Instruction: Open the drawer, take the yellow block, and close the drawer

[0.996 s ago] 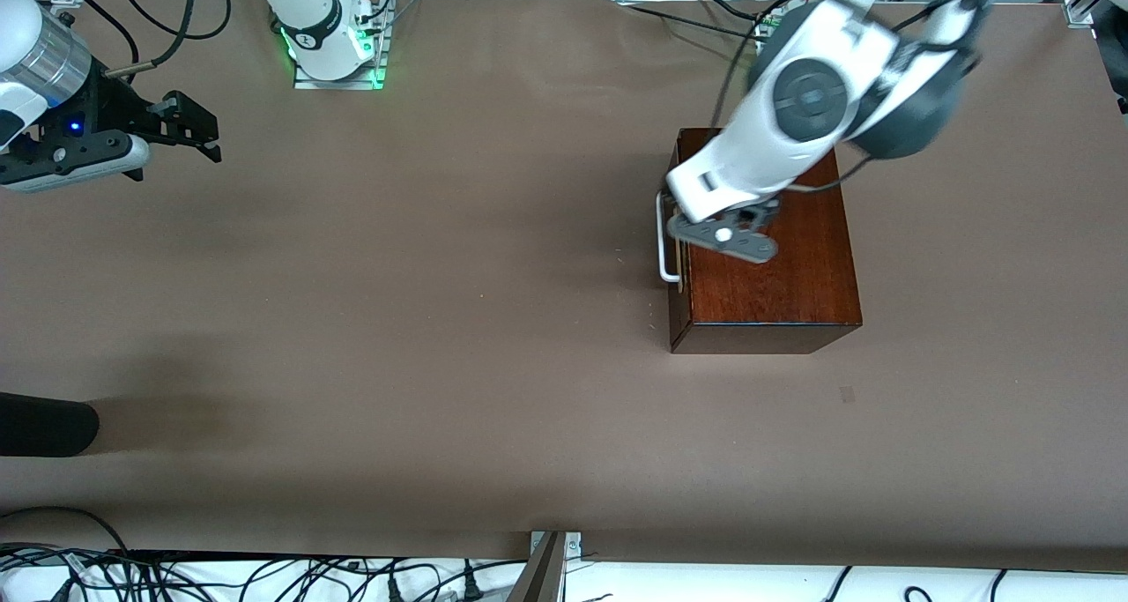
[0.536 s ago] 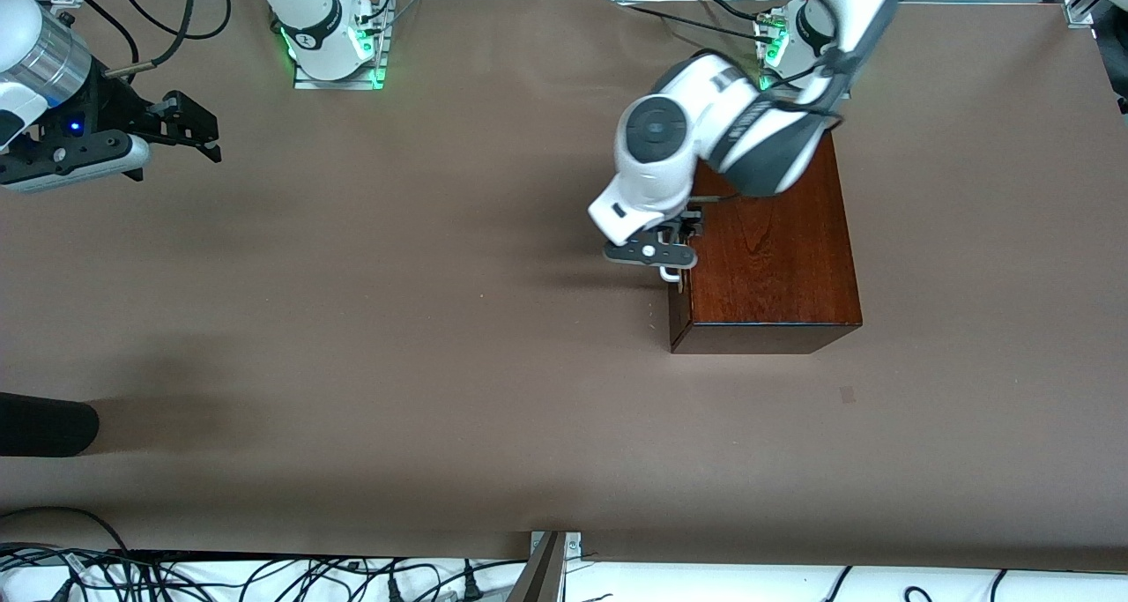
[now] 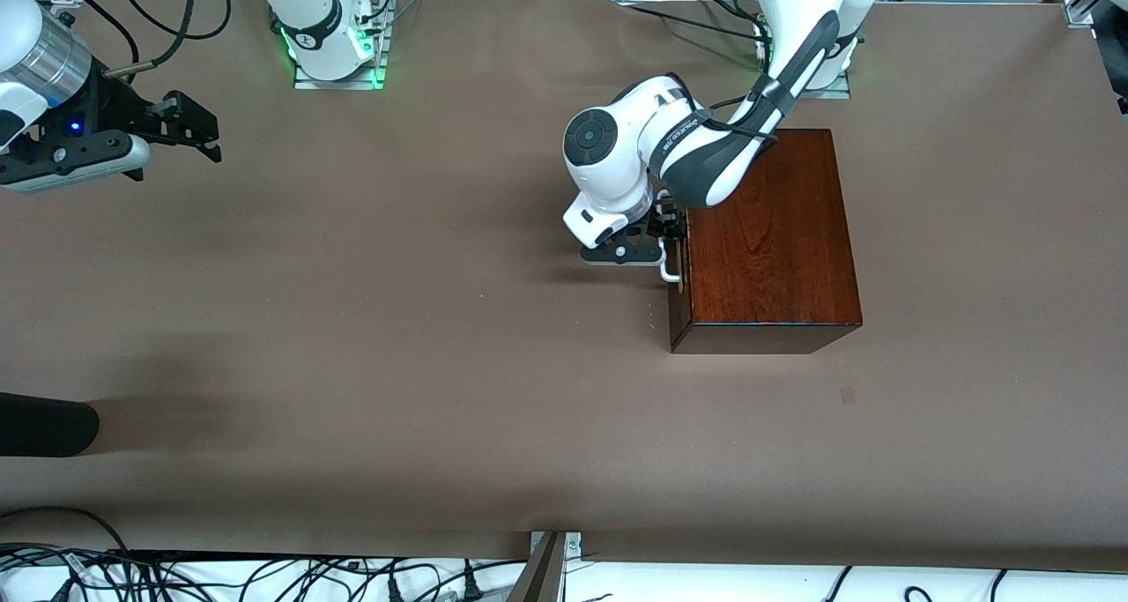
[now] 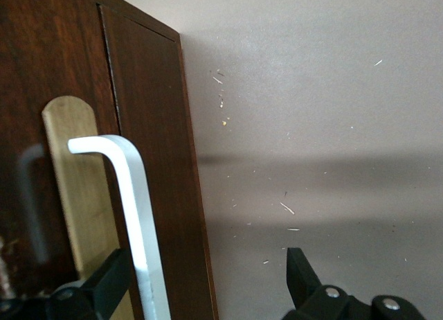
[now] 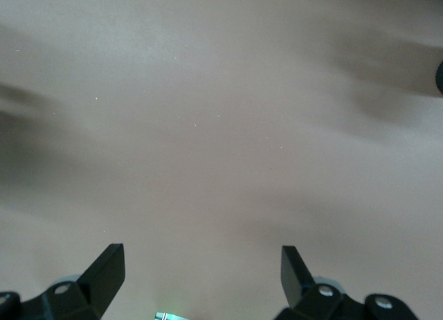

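Our left gripper (image 4: 208, 282) has its jaws spread, one finger on either side of the white handle (image 4: 131, 216) of the shut drawer (image 3: 677, 258) in the mahogany box (image 3: 767, 232). Our right gripper (image 3: 198, 130) waits, jaws spread, over the counter (image 3: 397, 320) at its own end.

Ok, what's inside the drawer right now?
Cannot tell: the drawer is shut flush in the wooden box, so no block shows. The left gripper stands open around the white handle.
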Available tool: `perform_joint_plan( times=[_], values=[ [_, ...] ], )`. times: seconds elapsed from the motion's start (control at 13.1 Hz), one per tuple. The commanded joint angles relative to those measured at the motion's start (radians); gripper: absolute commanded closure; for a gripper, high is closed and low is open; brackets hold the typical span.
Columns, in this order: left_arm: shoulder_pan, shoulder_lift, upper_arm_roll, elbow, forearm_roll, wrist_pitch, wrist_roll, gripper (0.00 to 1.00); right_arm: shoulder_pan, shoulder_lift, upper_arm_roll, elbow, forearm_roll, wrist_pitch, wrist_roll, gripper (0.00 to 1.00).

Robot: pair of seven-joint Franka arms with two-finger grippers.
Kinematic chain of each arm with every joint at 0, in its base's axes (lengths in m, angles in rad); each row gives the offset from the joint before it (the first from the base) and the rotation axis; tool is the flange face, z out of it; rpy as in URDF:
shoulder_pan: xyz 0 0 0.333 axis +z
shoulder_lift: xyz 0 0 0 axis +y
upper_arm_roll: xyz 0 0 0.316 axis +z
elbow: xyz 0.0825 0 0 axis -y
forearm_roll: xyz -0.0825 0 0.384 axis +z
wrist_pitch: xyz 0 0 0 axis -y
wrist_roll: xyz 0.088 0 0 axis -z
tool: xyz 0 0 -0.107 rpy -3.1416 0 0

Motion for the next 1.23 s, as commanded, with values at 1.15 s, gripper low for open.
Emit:
perform_joint_plan(
  times=[1.15],
  values=[
    [-0.086, 0.182, -0.001, 0.238, -0.04, 0.114, -0.131, 0.0, -0.003, -0.003, 0.005, 0.008, 0.005, -0.012, 0.011, 0.0]
  ],
)
